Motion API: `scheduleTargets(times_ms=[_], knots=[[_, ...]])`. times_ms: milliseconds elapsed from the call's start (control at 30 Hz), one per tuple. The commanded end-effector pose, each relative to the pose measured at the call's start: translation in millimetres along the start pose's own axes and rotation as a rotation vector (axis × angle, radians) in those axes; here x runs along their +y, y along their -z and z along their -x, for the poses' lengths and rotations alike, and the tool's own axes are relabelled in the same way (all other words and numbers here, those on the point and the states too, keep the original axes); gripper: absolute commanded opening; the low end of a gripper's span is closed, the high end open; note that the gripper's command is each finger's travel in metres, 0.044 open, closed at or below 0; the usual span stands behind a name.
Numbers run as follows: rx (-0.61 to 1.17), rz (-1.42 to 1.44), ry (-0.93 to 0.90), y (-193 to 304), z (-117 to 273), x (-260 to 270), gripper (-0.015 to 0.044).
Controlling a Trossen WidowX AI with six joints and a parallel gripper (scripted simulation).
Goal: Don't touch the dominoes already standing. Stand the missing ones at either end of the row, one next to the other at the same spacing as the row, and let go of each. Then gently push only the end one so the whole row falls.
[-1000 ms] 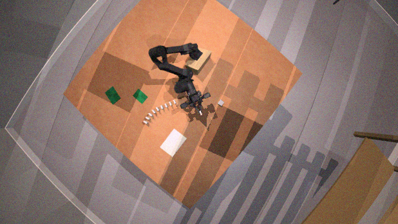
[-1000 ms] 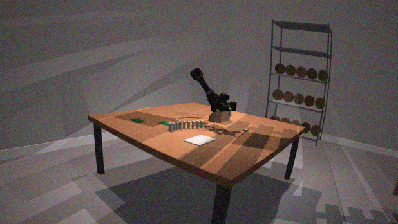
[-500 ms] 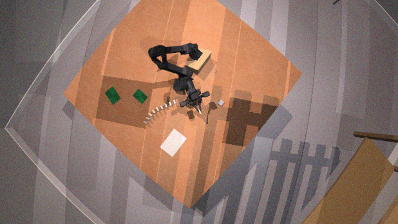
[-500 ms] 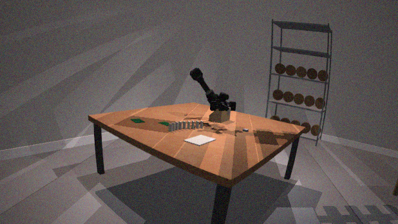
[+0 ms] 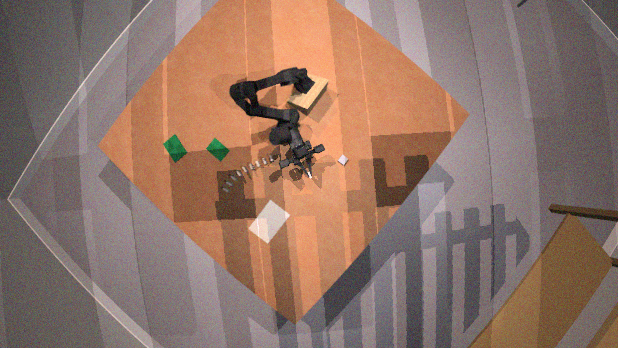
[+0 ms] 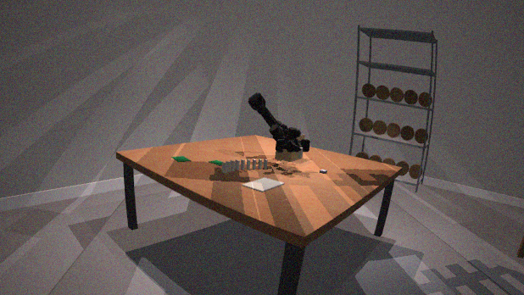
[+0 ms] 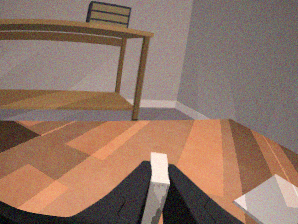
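A curved row of thin pale dominoes (image 5: 245,171) (image 6: 242,164) stands upright on the table, left of the arm in the top and exterior views. My gripper (image 5: 308,173) (image 7: 156,169) is shut on a pale domino (image 7: 159,175). The held domino sticks out beyond the fingertips in the wrist view, and its lower part is hidden between the fingers. In the top view the gripper is to the right of the row's right end, apart from it, and points away from the arm's base. The gripper's height above the table is hard to tell.
A small white block (image 5: 342,160) (image 6: 323,171) lies right of the gripper. A white flat square (image 5: 269,221) (image 6: 263,184) (image 7: 270,201) lies in front of the row. Two green flat pieces, one (image 5: 175,148) (image 6: 181,158) farther left and one (image 5: 218,149) (image 6: 215,162) nearer, lie behind the row.
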State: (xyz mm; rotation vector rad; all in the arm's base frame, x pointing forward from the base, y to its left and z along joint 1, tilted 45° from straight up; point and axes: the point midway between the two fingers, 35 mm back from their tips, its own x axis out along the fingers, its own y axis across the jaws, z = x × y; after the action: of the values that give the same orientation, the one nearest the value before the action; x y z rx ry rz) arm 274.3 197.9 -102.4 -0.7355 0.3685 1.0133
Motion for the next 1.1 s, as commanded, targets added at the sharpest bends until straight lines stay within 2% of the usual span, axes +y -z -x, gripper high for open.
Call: scheduleTargets(times_ms=[0,633,1033,1067], knots=[[-0.001,0.004,-0.002,13.5,-2.2,-1.1,0.0021],[-0.001,-0.001,0.001,80.5,-1.5,4.3,0.0021],[-0.002,-0.001,0.002,82.7,-1.2,4.9,0.0021],[-0.002,-0.001,0.002,82.7,-1.2,4.9,0.0047]])
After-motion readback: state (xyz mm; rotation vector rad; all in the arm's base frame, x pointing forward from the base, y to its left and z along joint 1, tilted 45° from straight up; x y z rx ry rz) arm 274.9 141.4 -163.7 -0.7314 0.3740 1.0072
